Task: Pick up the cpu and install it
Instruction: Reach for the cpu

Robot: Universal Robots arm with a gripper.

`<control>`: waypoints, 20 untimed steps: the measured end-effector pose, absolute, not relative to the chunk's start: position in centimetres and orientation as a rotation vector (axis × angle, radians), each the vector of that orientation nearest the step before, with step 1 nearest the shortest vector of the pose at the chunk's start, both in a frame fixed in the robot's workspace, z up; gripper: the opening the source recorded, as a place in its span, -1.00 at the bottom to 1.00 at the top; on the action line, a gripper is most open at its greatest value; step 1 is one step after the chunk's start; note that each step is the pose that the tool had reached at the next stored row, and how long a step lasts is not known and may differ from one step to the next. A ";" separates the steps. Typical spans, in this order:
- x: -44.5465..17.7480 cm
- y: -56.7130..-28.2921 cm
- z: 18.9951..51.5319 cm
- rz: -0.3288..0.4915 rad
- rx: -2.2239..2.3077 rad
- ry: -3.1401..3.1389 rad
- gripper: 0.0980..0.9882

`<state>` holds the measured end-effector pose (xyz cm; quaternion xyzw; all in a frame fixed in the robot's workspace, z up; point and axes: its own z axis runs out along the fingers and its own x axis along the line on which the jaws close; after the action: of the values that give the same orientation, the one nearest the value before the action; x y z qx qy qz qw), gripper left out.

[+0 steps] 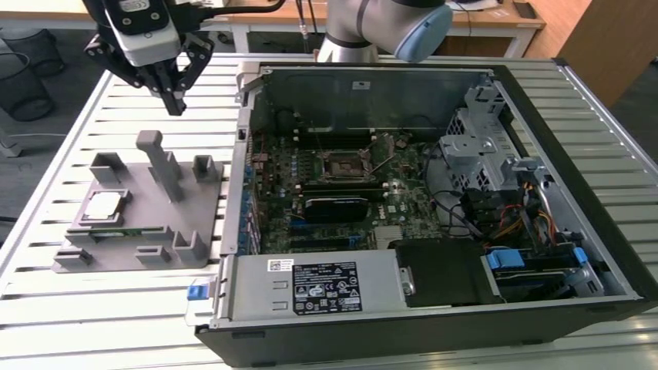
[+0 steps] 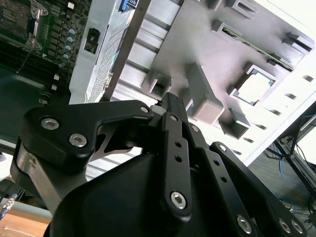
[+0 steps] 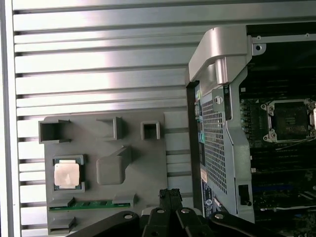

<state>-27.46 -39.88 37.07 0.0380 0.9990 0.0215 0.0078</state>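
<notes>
Black sheet metal lies nearest in the exterior view. The computer case [image 1: 432, 331] is laid on its side on the slatted table [image 1: 103, 316] with the side panel off, so that the board [image 1: 411, 181] faces upward and can be reached from above. Midway in, the socket [image 1: 344, 163] is seen with a dark centre. No silvery chip is seated in it, so the install is judged not yet made.

Beside the case, toward the exterior view's left, a grey plastic block [image 1: 154, 231] is set flat on the slats. The cpu [image 1: 104, 206] is kept in a square pocket of that block, silvery top upward, level and walled at its sides. Presumably it is offered this way at a fixed spot so that it cannot slide. In the first wrist view a green strip [image 3: 91, 203] is noted in a slot next to the pocket.

Farther back, the gripper [image 1: 175, 106] is held over the table by the far side of the block, pointing down, well apart from the cpu and touching nothing. Its fingers [image 2: 173, 111] are pressed together with nothing between them, so nothing is carried. Behind it the arm [image 1: 381, 23] is seen past the case's rear wall. The pick is judged not begun.
</notes>
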 end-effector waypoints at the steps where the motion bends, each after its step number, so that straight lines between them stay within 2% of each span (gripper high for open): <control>1: -27.5 -39.9 37.1 0.067 0.119 3.123 -0.98; 20: -28.6 -39.9 36.9 0.067 0.119 3.124 -0.98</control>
<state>-28.64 -39.88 36.88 0.0380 0.9990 0.0216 0.0075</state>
